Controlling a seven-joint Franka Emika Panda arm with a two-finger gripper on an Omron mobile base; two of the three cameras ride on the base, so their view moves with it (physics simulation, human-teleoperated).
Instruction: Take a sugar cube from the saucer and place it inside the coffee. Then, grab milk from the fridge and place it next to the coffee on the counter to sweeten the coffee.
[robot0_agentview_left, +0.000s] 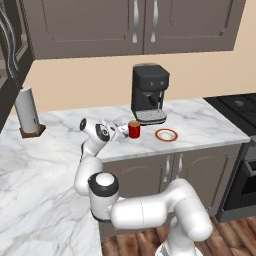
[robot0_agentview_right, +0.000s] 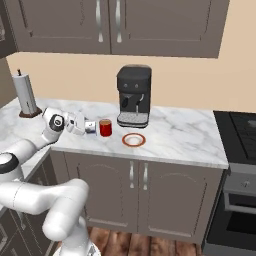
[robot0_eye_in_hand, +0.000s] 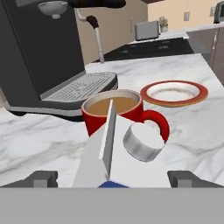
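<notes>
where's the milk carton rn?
Between the gripper's open fingers, just left of the coffee in the right base view, standing on the counter; in the hand view the milk carton sits right before the cup.

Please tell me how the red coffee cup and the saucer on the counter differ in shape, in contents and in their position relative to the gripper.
The coffee is a tall red cylinder with a handle; the saucer is flat and round, white with a red-orange rim. The coffee holds brown liquid; the saucer looks empty. The coffee stands right beside the milk that the gripper has let go of; the saucer lies farther off, past the cup. Both rest on the counter before the coffee machine.
</notes>
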